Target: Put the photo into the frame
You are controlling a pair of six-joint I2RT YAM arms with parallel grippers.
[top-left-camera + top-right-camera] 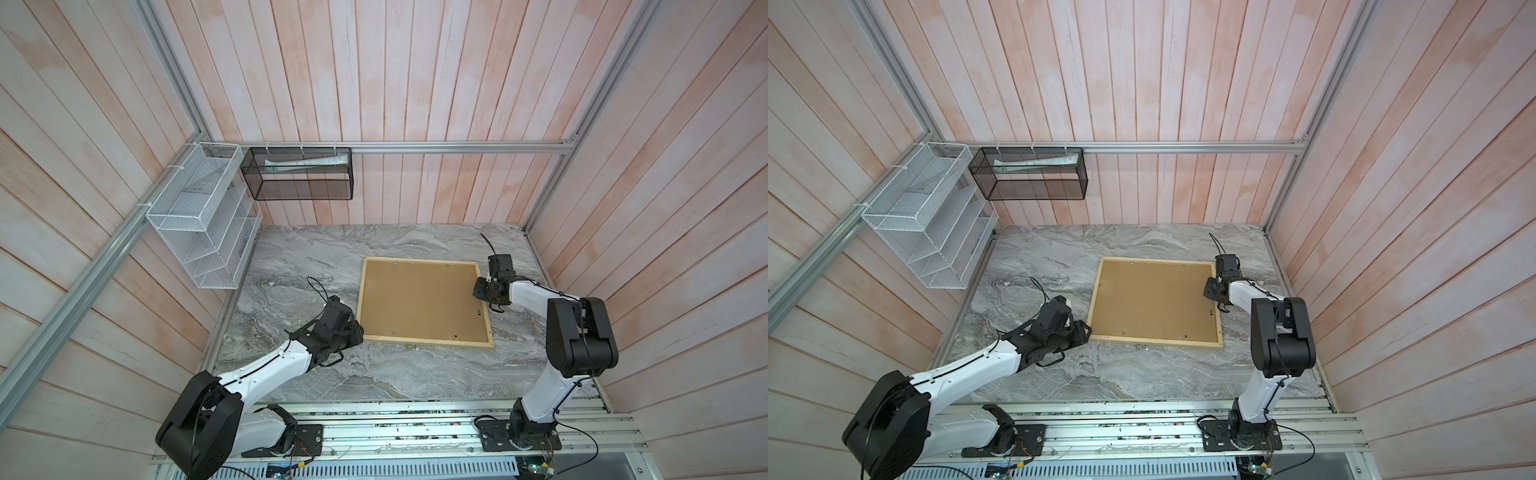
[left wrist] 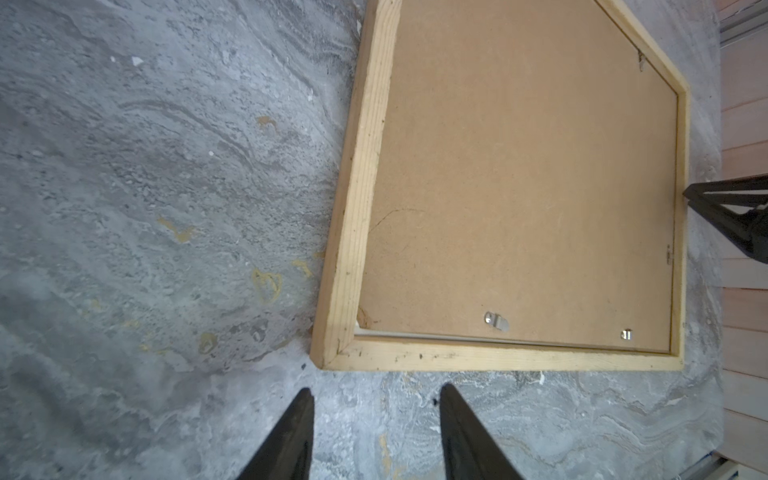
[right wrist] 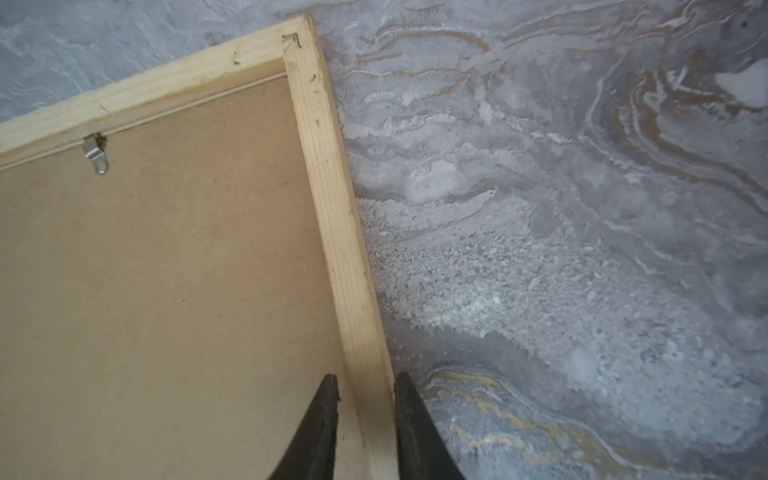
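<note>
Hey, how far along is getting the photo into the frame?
Looks done: the backing panel sits inside the face-down frame; no photo in sight, so it may lie beneath, unconfirmed. In hand: the right gripper straddles the frame's side rail; the left gripper is open off the near corner. Left: likely securing the metal tabs.

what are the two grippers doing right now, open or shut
left gripper: open, empty, just short of a corner of the frame.
right gripper: part open over the frame, one finger on each side of its wooden edge.
</note>
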